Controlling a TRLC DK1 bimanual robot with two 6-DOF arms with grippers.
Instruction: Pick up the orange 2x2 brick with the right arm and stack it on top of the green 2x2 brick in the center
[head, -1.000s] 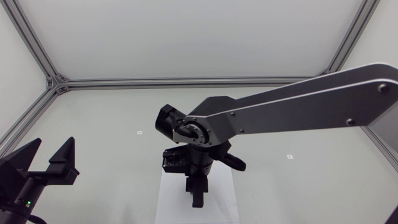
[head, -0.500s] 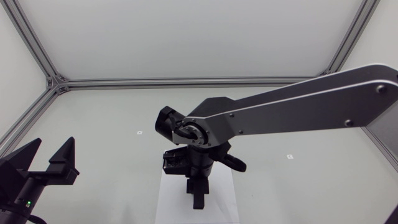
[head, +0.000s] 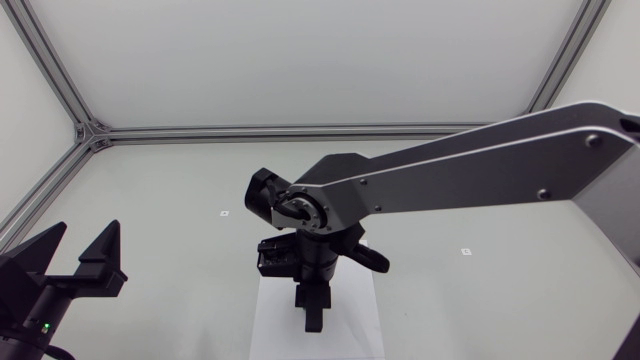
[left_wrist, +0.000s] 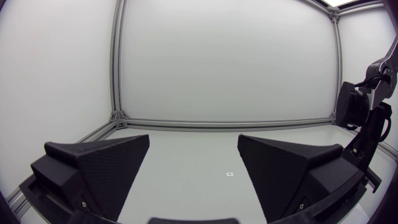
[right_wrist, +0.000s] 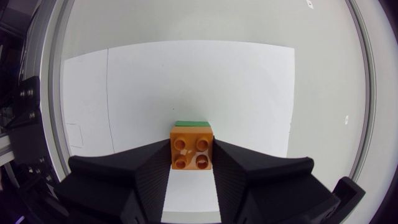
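The right hand (right_wrist: 192, 158) was closed on the orange 2x2 brick (right_wrist: 191, 145), one finger pressed to each side and the studs up, over the white sheet (right_wrist: 236, 81) lying on the surface. A sliver of the green 2x2 brick (right_wrist: 191, 123) showed at the orange one's far edge (whether the two touched could not be told). Only the right wrist view showed the bricks, since from above the right arm (head: 450, 175) covered that part of the sheet, while the left hand (head: 83, 240), well off the sheet, stood wide open and empty.
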